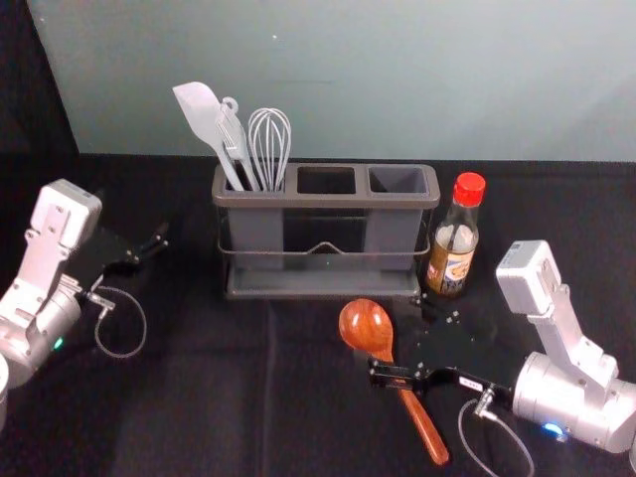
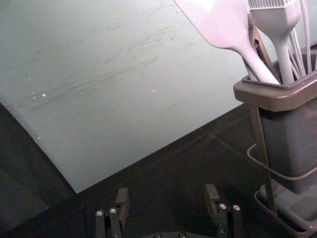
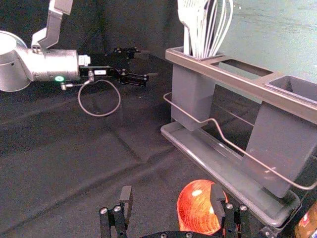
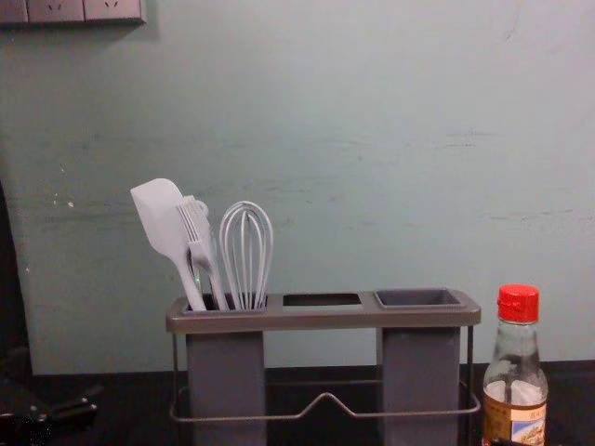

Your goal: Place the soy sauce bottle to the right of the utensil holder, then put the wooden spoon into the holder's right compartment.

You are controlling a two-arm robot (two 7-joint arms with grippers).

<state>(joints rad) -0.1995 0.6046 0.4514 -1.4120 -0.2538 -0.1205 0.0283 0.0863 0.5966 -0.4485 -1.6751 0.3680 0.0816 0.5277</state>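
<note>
Head view: soy sauce bottle (image 1: 454, 238) upright just beside the right end of the utensil holder (image 1: 326, 199); placement judged met. Wooden spoon (image 1: 366, 326) lies on the bench (image 1: 199, 397) in front of the holder, bowl toward it, handle slanting away. Right gripper (image 1: 399, 336) is over the spoon, jaws wide, nothing held; picking up is judged the step in hand. Left wrist view: left gripper (image 2: 167, 192) idle left of the holder, jaws wide and unloaded. Right wrist view: the bowl appears behind one jaw rather than midway between both. Suggested correction: centre over the neck, align jaws across the handle, then descend squarely; closing off-centre could roll the spoon or slip on the rounded bowl. A neck grip should leave the handle free to enter first. Chest view: right compartment (image 4: 418, 298) sits near the bottle's cap; the spoon should be raised well above the rim, turned handle-down and lowered without brushing the bottle.
</note>
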